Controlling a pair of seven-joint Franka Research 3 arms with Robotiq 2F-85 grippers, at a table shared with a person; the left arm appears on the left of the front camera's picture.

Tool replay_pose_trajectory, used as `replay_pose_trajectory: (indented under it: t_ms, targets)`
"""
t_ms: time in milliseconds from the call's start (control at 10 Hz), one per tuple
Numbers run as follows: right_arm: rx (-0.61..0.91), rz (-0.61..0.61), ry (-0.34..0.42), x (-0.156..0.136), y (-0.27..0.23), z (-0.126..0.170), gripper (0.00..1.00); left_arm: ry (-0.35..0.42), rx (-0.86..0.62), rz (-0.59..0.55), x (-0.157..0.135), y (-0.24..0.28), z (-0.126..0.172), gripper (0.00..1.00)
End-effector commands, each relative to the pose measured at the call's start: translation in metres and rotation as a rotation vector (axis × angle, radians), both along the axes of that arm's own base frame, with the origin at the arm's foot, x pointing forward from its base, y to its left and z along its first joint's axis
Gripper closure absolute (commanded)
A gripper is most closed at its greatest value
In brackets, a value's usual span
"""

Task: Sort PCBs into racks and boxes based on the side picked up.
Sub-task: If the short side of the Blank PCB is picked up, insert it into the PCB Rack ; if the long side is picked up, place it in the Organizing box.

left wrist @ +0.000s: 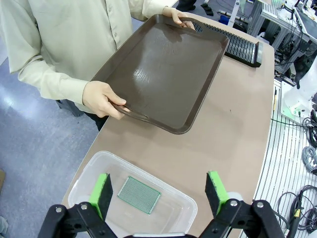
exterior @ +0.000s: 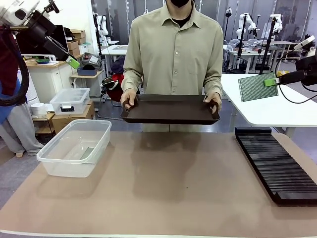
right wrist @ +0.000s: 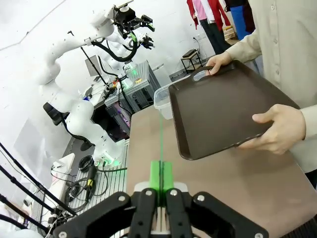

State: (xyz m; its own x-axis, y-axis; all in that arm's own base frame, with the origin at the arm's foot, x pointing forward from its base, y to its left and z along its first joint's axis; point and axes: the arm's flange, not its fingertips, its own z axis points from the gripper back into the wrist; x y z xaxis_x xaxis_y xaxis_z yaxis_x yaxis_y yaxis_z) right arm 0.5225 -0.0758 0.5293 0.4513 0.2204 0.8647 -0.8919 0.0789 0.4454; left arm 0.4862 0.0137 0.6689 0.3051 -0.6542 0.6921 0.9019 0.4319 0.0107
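- Progress looks about halfway or a little past: one green board lies flat on the floor of the clear tub, and a second green board is clamped edge-on in the right claw, held high beside the right end of the table and not yet slotted.
- What is left, as a judgement: carry that second board down to the black rack and stand it in one of the slots (all slots look bare from the front).
- Left claw hangs released, green pads wide apart, straight above the tub with nothing between them.
- Right claw, seen from its own wrist, has its pads pressed together on the thin green edge of the board, which runs away from the camera.
- Brown tray is held level above the far edge of the table by the person's two hands, one on each short end; its surface is bare.
- Tub sits near the table's left corner, rack along the right edge, well apart from each other.
- A smaller lidded bin stands off the table behind the tub (no part in the sorting, it seems).
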Motion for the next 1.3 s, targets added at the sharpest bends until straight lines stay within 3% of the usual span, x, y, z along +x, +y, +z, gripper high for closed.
replay_pose_trajectory:
  t_ms: [0,300,400,500,600,700,900,1200]
  targets:
    - [-0.040,0.054,-0.008,0.006,0.001,-0.004,0.98,0.000,0.002,-0.002,-0.001,0.000,-0.001,0.00]
    - [-0.084,0.081,-0.218,0.022,-0.021,-0.013,0.98,0.000,0.002,-0.002,-0.001,0.000,-0.001,0.00]
    - [-0.108,0.124,-0.233,0.026,-0.031,-0.016,0.98,0.000,0.002,-0.002,-0.001,0.000,-0.001,0.00]
    - [-0.130,0.122,-0.294,0.030,-0.039,-0.023,0.98,0.000,0.002,-0.002,-0.001,0.000,-0.001,0.00]
    - [-0.148,0.118,-0.387,0.042,-0.052,-0.027,0.98,0.000,0.002,-0.002,-0.001,0.000,-0.001,0.00]
    - [-0.162,0.137,-0.402,0.049,-0.064,-0.034,0.98,0.000,0.002,-0.002,-0.001,0.000,-0.001,0.00]
    - [-0.228,0.167,-0.557,0.064,-0.082,-0.056,0.98,0.000,0.002,-0.002,-0.001,0.000,-0.001,0.00]
    - [-0.275,0.225,-0.541,0.076,-0.103,-0.088,0.98,0.000,0.002,-0.002,-0.001,0.000,-0.001,0.00]
